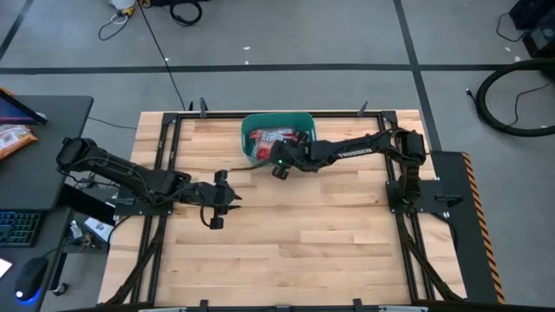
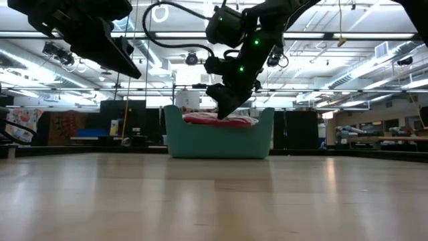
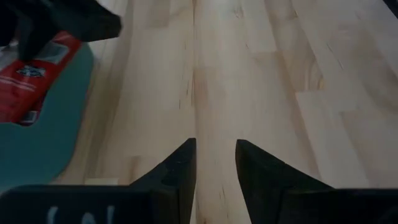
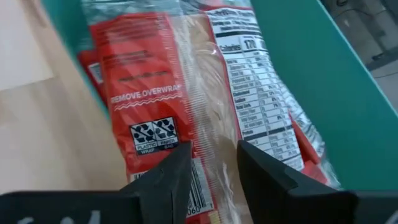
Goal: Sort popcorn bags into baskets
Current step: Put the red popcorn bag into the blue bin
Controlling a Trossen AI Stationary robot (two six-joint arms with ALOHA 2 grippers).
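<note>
The teal tub stands at the middle of the table's far edge, and it also shows in the low view as the teal tub. Several red popcorn packets lie heaped in it, rising above the rim. My right gripper is open and points down over the tub's near side, its fingers astride the topmost red packet. My left gripper is open over bare wood, left of the tub. It holds nothing. My right gripper comes at the heap from above, slanting in from the table's right. Its open fingertips are right at the top packet's printed face. I cannot tell whether they touch it.
Bare wooden table top stretches across the near half. Black frame rails run along the table's sides. On a side desk to the left lie an orange snack bag, a keyboard and a mouse.
</note>
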